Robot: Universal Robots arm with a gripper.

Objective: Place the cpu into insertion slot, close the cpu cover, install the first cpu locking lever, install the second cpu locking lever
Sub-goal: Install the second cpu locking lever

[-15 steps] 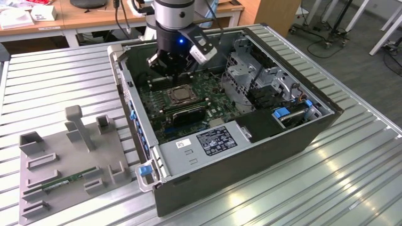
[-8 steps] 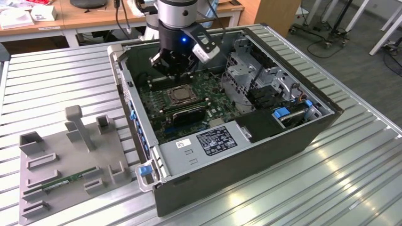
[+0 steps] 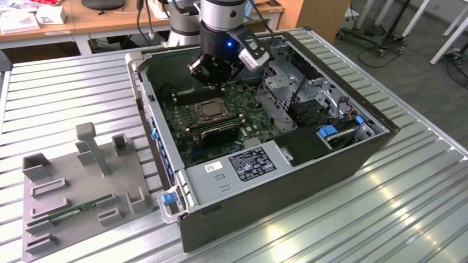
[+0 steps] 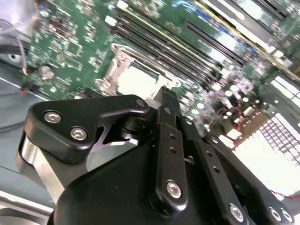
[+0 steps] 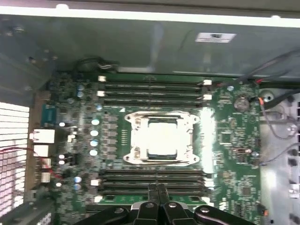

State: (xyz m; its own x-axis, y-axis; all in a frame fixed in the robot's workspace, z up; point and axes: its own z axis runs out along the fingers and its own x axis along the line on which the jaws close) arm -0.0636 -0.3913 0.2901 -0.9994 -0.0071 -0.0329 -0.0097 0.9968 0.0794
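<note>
The cpu sits seated in its socket on the motherboard, with the cpu cover lying flat around it, its square opening framing the bright metal top; both lie well below and ahead of the fingertips, apart from them. In the first wrist view the gripper shows its two fingers pressed together with no gap and nothing pinched between them. Judging from this layout, placement and cover closing look done, and the work in hand is the locking levers along the socket's edges, though the levers themselves are too glare-washed to tell whether either is latched. To do that well, the closed fingertips should serve as a single blunt pusher, meeting the lever on its bent end rather than on the cover, and travelling sideways under the retaining hook without scraping the memory slots that lie between the jaws and the socket. In the exterior view the arm reaches down nearly vertical into the open computer case, wrist held above the board.
</note>
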